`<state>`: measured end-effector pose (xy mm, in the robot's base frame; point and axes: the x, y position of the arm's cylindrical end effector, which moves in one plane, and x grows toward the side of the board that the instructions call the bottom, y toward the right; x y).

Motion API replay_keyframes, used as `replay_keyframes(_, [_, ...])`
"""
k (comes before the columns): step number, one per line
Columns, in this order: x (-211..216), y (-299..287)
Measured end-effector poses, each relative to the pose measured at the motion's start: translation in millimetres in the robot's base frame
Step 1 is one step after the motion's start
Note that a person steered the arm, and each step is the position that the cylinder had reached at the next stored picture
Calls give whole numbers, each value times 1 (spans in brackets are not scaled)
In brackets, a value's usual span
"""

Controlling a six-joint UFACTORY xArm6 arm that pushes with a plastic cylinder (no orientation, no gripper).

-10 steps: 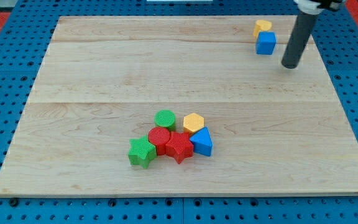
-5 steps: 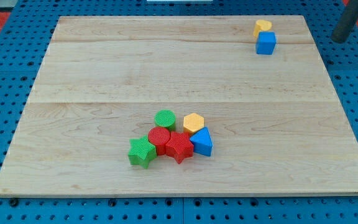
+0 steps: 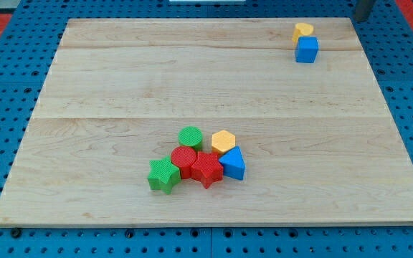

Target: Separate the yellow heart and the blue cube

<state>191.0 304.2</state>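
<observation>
The yellow heart (image 3: 303, 31) and the blue cube (image 3: 307, 49) sit touching each other near the top right corner of the wooden board (image 3: 120, 86), the heart just above the cube. My tip (image 3: 362, 16) shows at the view's top right edge, just beyond the board's top right corner, up and to the right of both blocks and apart from them.
A cluster of blocks lies at the board's lower middle: a green cylinder (image 3: 190, 137), a yellow hexagon (image 3: 223, 141), a red cylinder (image 3: 183, 159), a red star (image 3: 206, 168), a blue triangle (image 3: 233, 163) and a green star (image 3: 163, 175). Blue pegboard surrounds the board.
My tip has moved from beside the blue cube's right, out past the board's right edge, then to the view's top right. No block has moved.
</observation>
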Motion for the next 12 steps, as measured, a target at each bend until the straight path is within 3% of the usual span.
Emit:
replay_keyframes(8, [0, -23])
replay_keyframes(10, [66, -77])
replay_keyframes(11, [68, -123])
replay_keyframes(12, [88, -125])
